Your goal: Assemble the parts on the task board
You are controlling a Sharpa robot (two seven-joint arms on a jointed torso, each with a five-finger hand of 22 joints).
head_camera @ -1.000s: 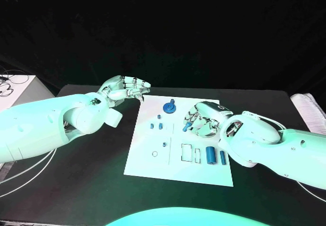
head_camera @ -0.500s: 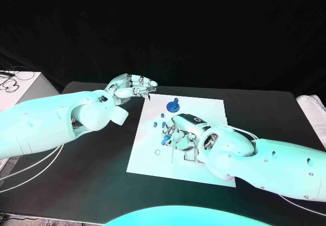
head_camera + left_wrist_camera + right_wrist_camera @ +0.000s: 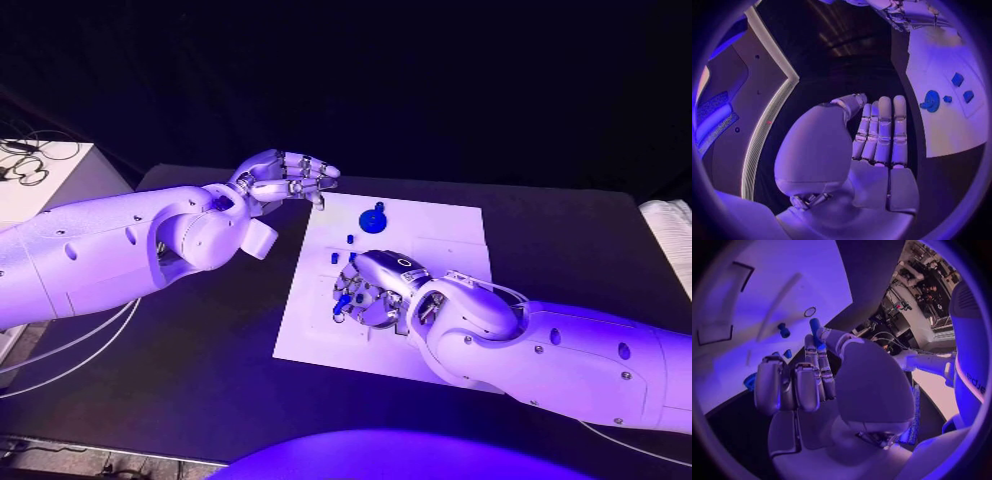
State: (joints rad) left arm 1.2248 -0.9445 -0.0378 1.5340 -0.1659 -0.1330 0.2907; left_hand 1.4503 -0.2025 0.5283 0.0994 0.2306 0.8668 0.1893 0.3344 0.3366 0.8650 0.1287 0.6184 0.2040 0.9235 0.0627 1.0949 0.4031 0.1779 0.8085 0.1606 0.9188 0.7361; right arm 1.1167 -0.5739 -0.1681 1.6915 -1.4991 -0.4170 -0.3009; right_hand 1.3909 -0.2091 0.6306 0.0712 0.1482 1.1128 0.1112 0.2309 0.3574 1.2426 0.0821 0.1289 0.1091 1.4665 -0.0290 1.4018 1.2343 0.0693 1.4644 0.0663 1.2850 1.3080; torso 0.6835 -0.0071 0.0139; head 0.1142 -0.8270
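Black table (image 3: pixel 216 370), carrying the white task board (image 3: pixel 433 240) at its middle. Left hand (image 3: pixel 286 180) raised just off the board's far left corner, fingers curled in side by side, nothing between them. Right hand (image 3: pixel 372 288) low over the board's middle, fingers bent downward and pinching a small blue peg (image 3: pixel 815 330) between thumb and fingertip, plain in the right wrist view. Farther up the board, a round blue knob (image 3: pixel 374 218) standing alone, with smaller blue parts (image 3: pixel 348 239) scattered between it and the right hand. Likely light, rigid and smooth plastic, prone to slipping or tipping; best taken by the sides, held upright.
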